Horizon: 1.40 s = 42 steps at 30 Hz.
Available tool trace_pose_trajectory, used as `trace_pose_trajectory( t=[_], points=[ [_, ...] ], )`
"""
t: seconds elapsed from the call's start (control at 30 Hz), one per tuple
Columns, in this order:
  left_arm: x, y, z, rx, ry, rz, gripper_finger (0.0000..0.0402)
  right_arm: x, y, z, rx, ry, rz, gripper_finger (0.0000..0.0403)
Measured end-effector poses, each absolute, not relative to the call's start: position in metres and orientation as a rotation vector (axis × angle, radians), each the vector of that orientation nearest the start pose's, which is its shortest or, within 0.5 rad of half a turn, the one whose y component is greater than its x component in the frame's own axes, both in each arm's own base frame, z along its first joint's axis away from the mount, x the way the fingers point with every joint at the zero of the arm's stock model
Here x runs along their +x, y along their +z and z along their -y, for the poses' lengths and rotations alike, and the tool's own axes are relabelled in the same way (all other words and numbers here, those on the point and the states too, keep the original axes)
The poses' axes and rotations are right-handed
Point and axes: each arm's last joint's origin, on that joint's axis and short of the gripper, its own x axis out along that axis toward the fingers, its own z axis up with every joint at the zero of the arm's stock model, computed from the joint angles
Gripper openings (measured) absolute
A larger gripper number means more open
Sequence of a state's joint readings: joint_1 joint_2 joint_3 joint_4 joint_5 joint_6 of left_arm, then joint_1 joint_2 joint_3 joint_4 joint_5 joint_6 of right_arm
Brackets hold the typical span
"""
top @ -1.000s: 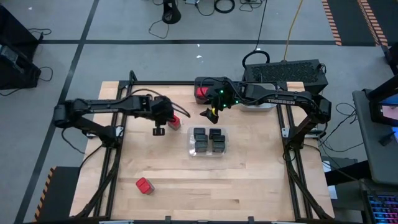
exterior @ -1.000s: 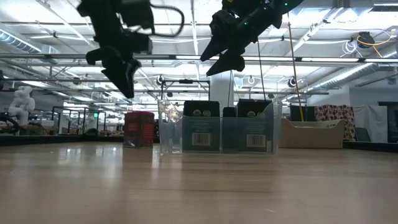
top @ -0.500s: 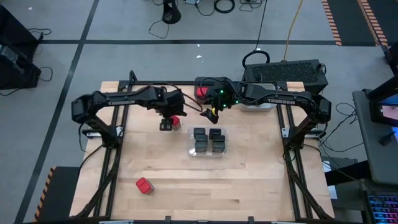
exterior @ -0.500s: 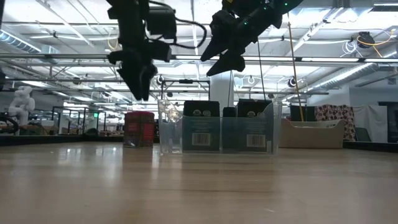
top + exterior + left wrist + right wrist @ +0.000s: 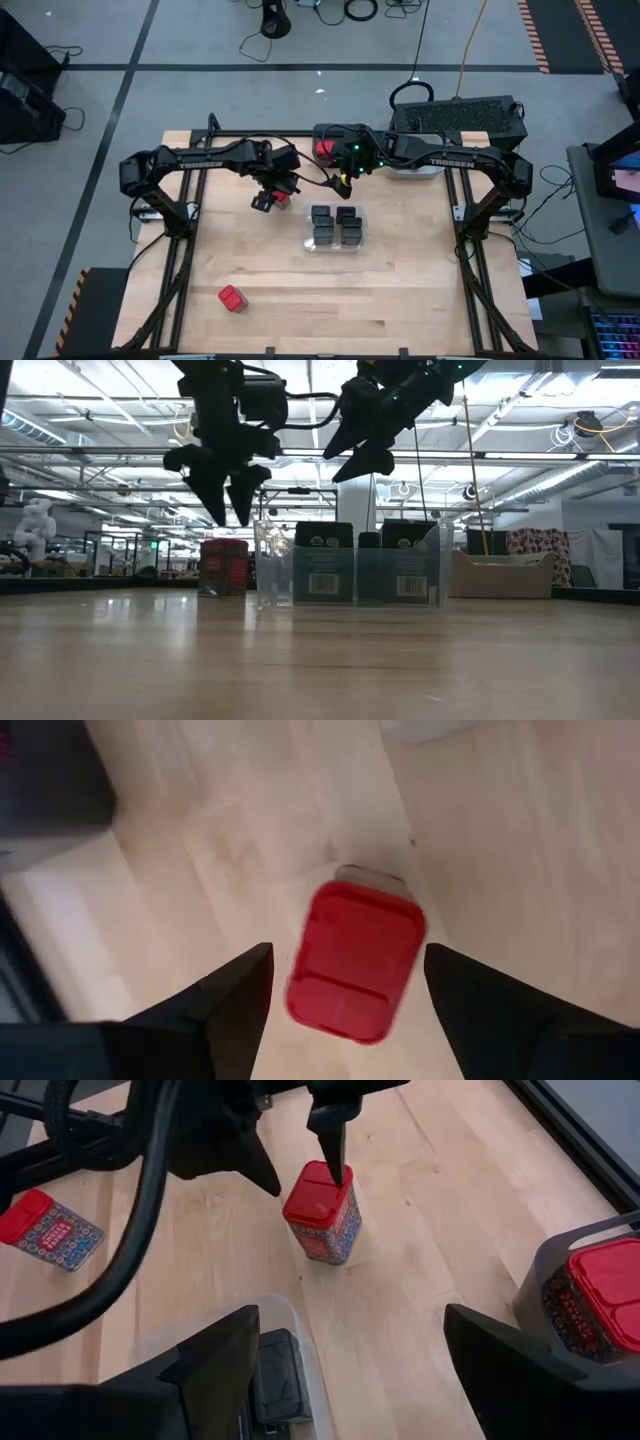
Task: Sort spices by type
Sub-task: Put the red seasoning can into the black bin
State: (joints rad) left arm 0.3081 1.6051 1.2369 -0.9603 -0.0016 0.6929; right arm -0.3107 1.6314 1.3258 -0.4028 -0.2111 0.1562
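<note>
A red-topped spice box point(image 5: 284, 194) stands upright on the table, left of centre; it also shows in the low view point(image 5: 223, 567). My left gripper point(image 5: 228, 510) hangs open just above it. Its fingers stand on either side of the red lid point(image 5: 355, 963), clear of it. My right gripper point(image 5: 338, 183) hovers open farther right, high above the table point(image 5: 355, 455), holding nothing. Several black boxes stand in a clear bin point(image 5: 336, 227). A second red-topped box point(image 5: 232, 298) lies flat near the front left. A third point(image 5: 600, 1295) sits in a dark grey bin point(image 5: 325, 152).
The clear bin point(image 5: 350, 565) stands just right of the upright red box. The dark grey bin sits at the far edge under my right arm. A light bin point(image 5: 415, 167) lies beside it. Bare wood stretches across the near half of the table.
My left gripper has moved toward the table's right edge, from beside the upright red box to above it. It has turned at the wrist and opened. The red box has stayed where it stood. My right gripper has kept still.
</note>
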Motion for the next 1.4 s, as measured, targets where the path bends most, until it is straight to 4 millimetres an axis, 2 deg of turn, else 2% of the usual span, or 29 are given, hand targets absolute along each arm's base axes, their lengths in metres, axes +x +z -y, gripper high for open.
trace_pose_trajectory(
  t=[0.73,0.9,1.4],
  points=[
    [0.291,0.241,-0.093,0.391,-0.183,-1.323,0.0265,0.345,0.288,0.104,0.322,-0.145,-0.678,0.0302],
    [0.293,0.235,-0.093,0.366,-0.175,-1.333,0.0265,0.345,0.288,0.104,0.322,-0.145,-0.678,0.0302],
    [0.291,0.229,-0.093,0.483,-0.319,-1.373,0.0265,0.345,0.287,0.104,0.330,-0.147,-0.690,0.0302]
  ],
)
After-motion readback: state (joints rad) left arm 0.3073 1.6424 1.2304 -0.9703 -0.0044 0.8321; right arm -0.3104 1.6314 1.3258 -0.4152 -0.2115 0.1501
